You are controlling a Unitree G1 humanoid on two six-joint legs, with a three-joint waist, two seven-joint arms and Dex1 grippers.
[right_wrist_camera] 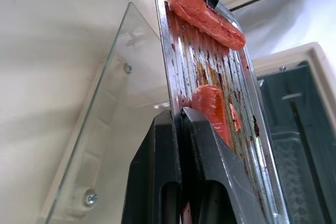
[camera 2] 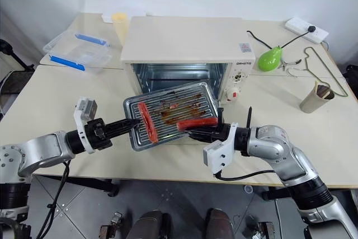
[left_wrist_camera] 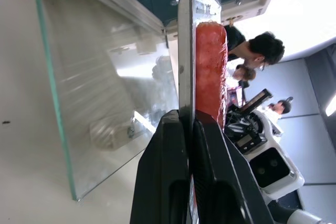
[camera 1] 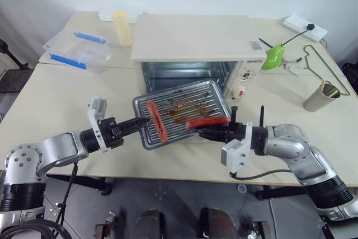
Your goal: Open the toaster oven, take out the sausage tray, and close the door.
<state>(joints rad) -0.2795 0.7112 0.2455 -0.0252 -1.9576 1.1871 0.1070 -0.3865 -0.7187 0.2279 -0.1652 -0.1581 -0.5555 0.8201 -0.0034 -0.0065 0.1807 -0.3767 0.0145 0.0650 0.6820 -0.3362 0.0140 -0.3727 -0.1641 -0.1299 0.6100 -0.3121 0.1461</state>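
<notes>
Both the left pincer [camera 1: 141, 122] and the right pincer [camera 1: 202, 132] are clenched on the sausage tray [camera 1: 182, 112]. Keep it level so no sausage rolls off, and clear the open door [left_wrist_camera: 105, 103].

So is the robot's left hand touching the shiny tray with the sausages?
Touching. In the left wrist view the left gripper has its two black fingers shut on the rim of the sausage tray, with no gap.

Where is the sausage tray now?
The sausage tray is held before the open toaster oven, above its door, between left gripper and right gripper.
</notes>
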